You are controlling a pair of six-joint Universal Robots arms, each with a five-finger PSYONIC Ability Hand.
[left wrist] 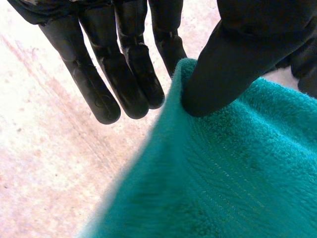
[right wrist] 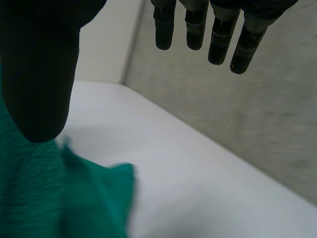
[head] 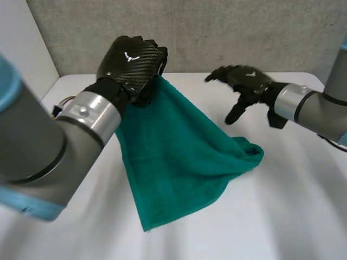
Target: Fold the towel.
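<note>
A teal towel hangs by one corner from my left hand, raised over the far left of the white table. Its lower part trails down to the table, with a bunched fold at its right end. In the left wrist view the thumb presses the towel's corner against a finger, while the other fingers hang straight beside it. My right hand hovers to the right of the towel, fingers spread and holding nothing. Under its thumb lies a towel edge.
A grey wall rises just behind the table's far edge, and a white wall stands at the left. Bare tabletop lies to the right of the towel and in front of it.
</note>
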